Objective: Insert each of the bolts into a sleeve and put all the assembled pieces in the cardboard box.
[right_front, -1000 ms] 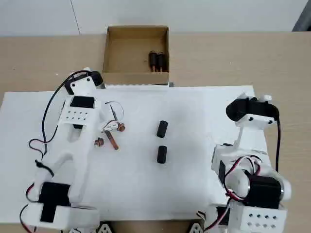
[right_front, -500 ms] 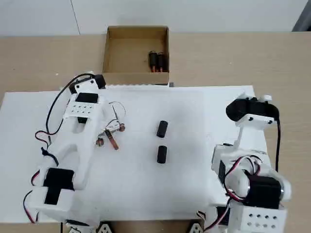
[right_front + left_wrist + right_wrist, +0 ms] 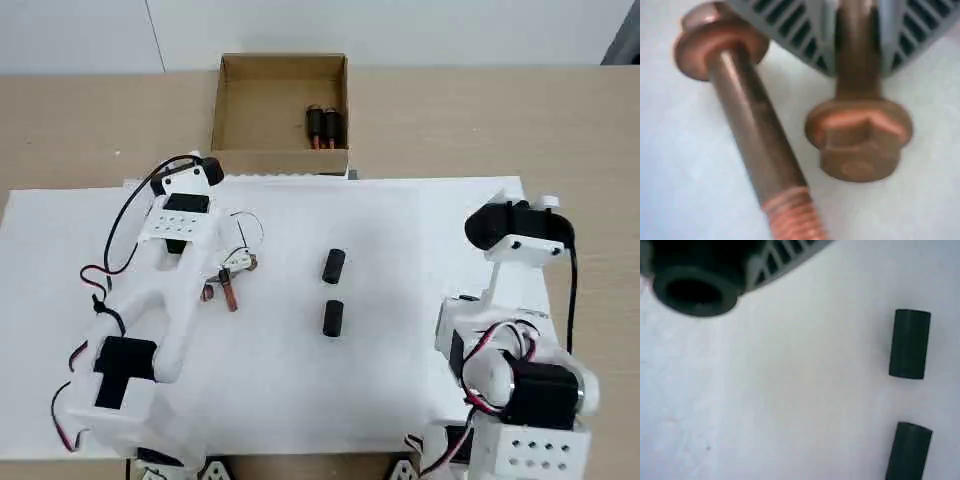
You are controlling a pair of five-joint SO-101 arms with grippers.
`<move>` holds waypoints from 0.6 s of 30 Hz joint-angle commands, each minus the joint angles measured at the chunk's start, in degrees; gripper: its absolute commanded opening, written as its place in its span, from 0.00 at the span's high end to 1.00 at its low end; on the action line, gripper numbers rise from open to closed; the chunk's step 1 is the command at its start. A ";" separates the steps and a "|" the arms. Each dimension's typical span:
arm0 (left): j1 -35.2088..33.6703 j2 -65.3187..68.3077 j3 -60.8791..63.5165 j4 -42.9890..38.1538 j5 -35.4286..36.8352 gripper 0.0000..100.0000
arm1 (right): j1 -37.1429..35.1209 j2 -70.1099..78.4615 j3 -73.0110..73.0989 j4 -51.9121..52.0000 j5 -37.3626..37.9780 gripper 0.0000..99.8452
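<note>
Left hand (image 3: pixel 236 262) clamps a bolt (image 3: pixel 858 135) (second bolt (image 3: pixel 747 120) lies just beside)

The high view looks straight down over the whole table (image 3: pixel 450 120). The left wrist view sits right against the bolts (image 3: pixel 755 130); the right wrist view shares two sleeves (image 3: pixel 910 343) with the high view.

The left arm (image 3: pixel 160 300), at the frame's left, and the right arm (image 3: pixel 500 300), at lower right, are white shells with black motors (image 3: pixel 540 395), red and black cables (image 3: pixel 571 290) and dotted plates (image 3: pixel 175 221). The left jaws are grey and ribbed.
</note>
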 commanded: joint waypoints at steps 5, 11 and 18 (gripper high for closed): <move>-0.53 -0.26 -2.33 -2.02 0.00 0.99 | 0.22 -0.66 -0.35 -0.92 0.53 1.00; -0.44 -3.34 -3.65 -0.62 -0.09 0.99 | 0.13 -0.66 -0.44 -0.66 0.62 1.00; -0.44 -5.01 -3.65 -0.44 -0.44 0.99 | 0.13 -0.66 -0.44 -1.01 0.62 1.00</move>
